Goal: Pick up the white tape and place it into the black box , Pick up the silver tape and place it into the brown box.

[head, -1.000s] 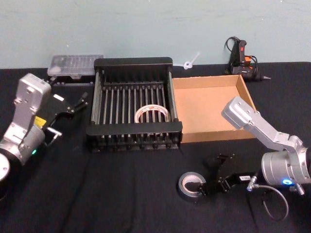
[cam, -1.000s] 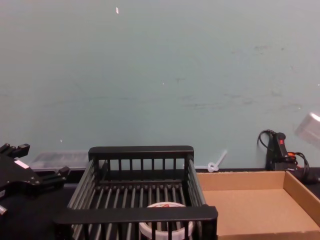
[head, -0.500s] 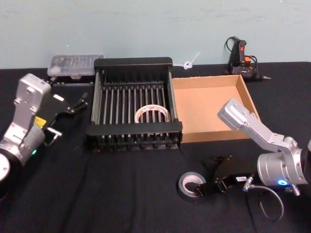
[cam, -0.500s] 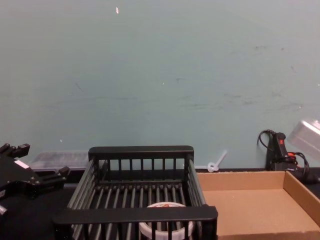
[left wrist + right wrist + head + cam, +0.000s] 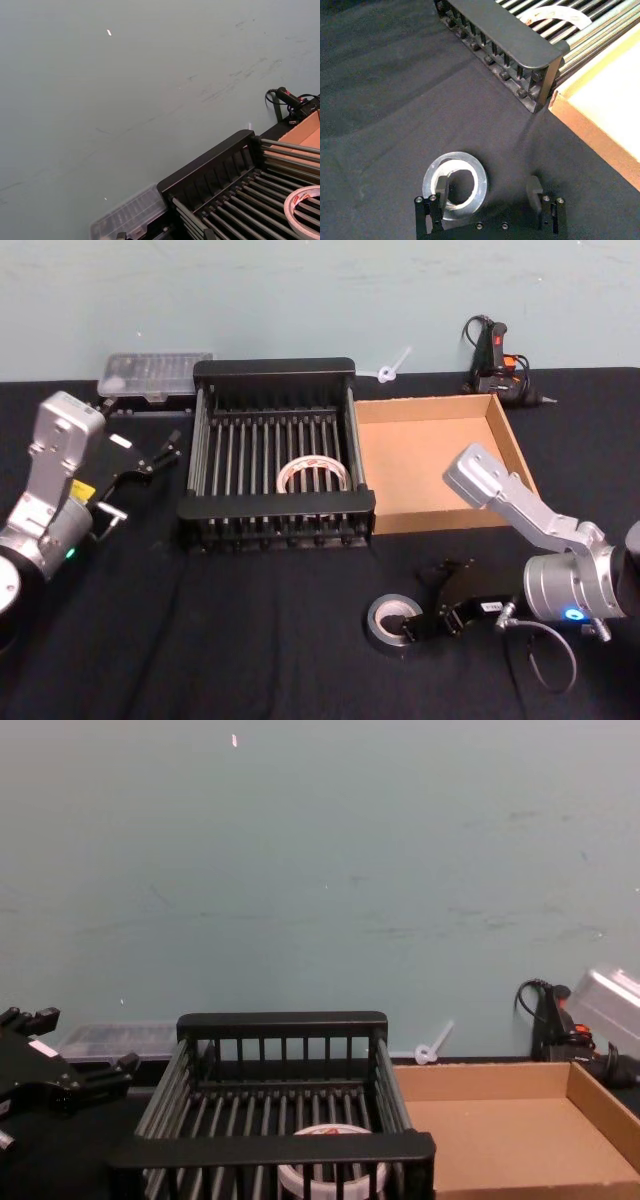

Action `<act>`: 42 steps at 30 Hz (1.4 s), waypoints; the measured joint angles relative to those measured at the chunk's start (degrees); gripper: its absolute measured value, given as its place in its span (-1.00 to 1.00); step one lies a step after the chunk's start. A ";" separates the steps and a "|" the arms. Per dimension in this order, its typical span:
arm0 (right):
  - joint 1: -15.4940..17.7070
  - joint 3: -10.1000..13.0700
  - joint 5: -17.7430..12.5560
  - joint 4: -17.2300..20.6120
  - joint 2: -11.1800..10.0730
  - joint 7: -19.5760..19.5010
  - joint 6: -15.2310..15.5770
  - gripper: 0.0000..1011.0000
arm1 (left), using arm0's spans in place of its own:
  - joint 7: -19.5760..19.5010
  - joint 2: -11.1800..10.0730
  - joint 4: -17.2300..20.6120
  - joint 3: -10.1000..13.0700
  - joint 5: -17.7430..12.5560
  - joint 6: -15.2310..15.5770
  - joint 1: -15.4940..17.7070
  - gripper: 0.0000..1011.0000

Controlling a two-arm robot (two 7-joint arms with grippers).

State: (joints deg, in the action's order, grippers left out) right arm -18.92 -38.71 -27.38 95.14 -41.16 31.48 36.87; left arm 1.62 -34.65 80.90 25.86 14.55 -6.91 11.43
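Lying flat on the cloth near the black box's front corner, the silver tape sits with one finger of the spread right gripper inside its core, positioned for a wall pinch. White tape rests inside that box; the brown box adjoins it. The left gripper waits beside the box, released.

A black slatted crate, brown tray, grey-silver roll, and white, red-marked roll are seen on black cloth.
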 joint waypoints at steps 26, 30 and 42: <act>-0.40 -0.41 0.75 -0.53 0.59 0.22 -0.34 0.91 | 0.00 0.00 0.00 0.00 0.00 0.00 0.00 0.98; -0.38 -0.39 0.73 -0.51 0.57 0.22 -0.33 0.70 | 0.00 0.00 0.00 0.00 0.00 0.00 0.00 0.98; -0.35 -0.34 0.65 -0.48 0.54 0.21 -0.29 -0.04 | 0.00 0.00 0.00 0.00 0.00 0.00 0.00 0.98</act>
State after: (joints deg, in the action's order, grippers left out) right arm -19.28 -39.05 -26.74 94.66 -40.61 31.69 36.58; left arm 1.62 -34.65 80.90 25.86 14.55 -6.91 11.43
